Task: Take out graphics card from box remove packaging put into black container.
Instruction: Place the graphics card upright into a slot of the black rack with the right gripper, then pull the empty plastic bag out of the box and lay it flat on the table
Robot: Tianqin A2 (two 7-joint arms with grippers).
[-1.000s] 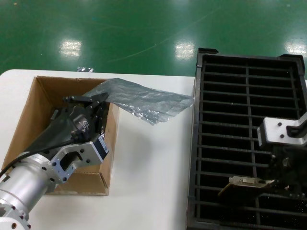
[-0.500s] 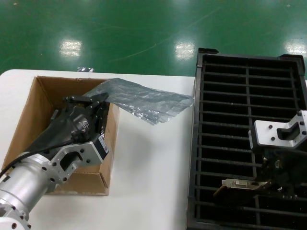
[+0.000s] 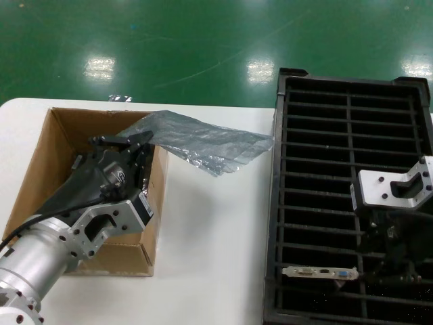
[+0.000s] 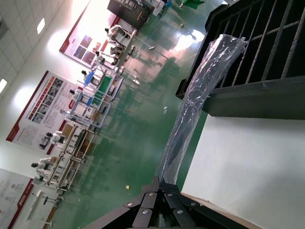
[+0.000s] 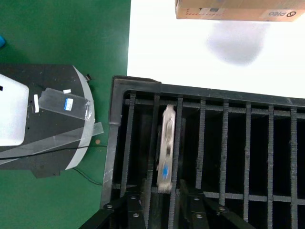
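Note:
The graphics card (image 3: 319,273) stands on edge in a near slot of the black container (image 3: 276,203), its silver bracket with a blue port facing up. In the right wrist view the card (image 5: 167,143) lies in the slot just ahead of my right gripper (image 5: 164,191), which is open with its fingers on either side of the card's end. Over the brown box (image 3: 40,169), my left gripper (image 3: 139,139) is shut on one end of the packaging (image 3: 203,142). The empty, crinkled bag (image 4: 200,86) stretches out towards the container (image 4: 257,95).
The box and the container rest on a white table (image 3: 210,237), with bare tabletop between them. Green floor lies beyond the table's far edge. The right wrist view shows the robot's dark base (image 5: 43,119) beside the container and the box's side (image 5: 238,9).
The card has gone from tilted above the container to seated level in a near slot. My right gripper stayed at about the same height. The left arm and the bag have not moved.

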